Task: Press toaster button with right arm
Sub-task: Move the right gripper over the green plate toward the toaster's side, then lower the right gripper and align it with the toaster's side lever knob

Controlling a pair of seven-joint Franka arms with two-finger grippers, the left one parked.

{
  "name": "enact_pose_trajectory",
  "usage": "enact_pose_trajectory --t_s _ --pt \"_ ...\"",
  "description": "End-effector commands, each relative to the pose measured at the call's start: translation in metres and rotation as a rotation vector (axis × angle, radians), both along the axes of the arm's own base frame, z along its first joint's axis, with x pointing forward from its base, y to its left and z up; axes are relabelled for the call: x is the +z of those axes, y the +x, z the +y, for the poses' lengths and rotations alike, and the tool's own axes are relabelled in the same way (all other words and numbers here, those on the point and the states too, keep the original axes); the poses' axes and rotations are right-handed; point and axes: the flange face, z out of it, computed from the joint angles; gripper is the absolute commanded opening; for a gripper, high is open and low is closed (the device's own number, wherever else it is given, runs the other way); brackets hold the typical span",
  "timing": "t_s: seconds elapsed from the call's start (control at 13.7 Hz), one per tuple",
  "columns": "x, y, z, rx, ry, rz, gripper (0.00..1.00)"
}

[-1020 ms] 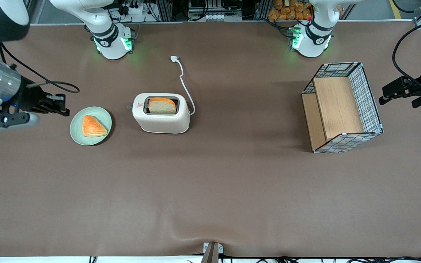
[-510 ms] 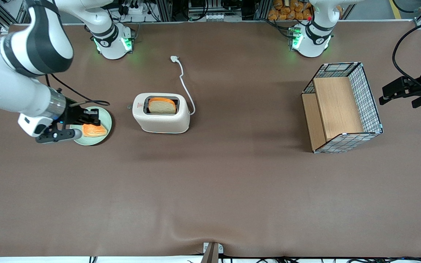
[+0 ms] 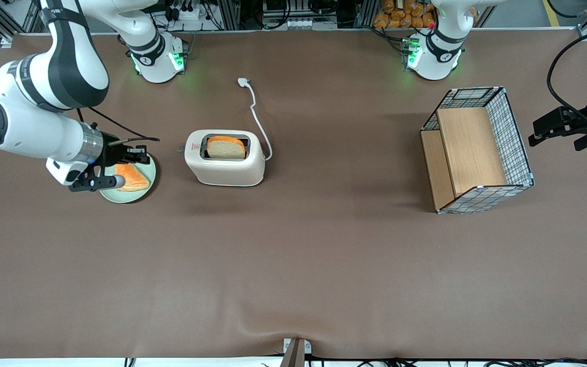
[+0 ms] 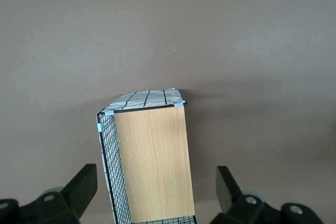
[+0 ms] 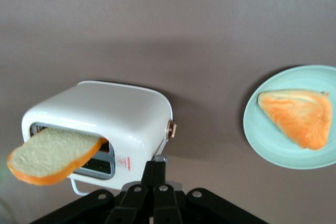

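**Hand closing on the toaster's logo end**

Reaching in from the working arm's end of the bench: the right arm, white with black joint bands and a silver wrist ring. Poised over a pale green plate holding a triangular orange-crusted pastry: the black hand, fingers pressed together into one narrow tip in the wrist view, gripping nothing, pointed toward the toaster and still apart from it.

Next along, near the bench's middle: the toaster, cream-white, rounded, glossy plastic, standing upright. In its single wide top slot: a slice of bread, pale crumb with an orange crust, sticking well out. On the top face, beside the slot: a small red logo. On the narrow end facing the hand: a small round knob on the adjoining curved edge, and the toaster button, a small grey tab jutting from that end face. Trailing away from the front camera: a white cord ending in a plug lying loose on the bench.

Toward the parked arm's end: a wire-mesh basket tipped on its side, lined with wooden panels.
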Motion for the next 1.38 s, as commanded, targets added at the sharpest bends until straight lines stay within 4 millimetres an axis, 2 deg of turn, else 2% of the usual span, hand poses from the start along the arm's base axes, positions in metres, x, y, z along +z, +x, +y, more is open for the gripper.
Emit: enact_pose_trajectory --t_s 0.0,0.51,0.66,1.09,1.31 --pt "-0.006 -0.028 0.000 -0.030 0.035 -0.003 0.00" --pt "-0.051 -0.047 0.013 -0.088 0.084 0.000 0.00" --pt "-0.055 -0.049 0.014 -0.095 0.091 0.006 0.00" --pt "-0.087 -0.063 0.008 -0.129 0.165 0.046 0.00" --pt "-0.099 -0.068 -0.011 -0.118 0.226 0.046 0.00"
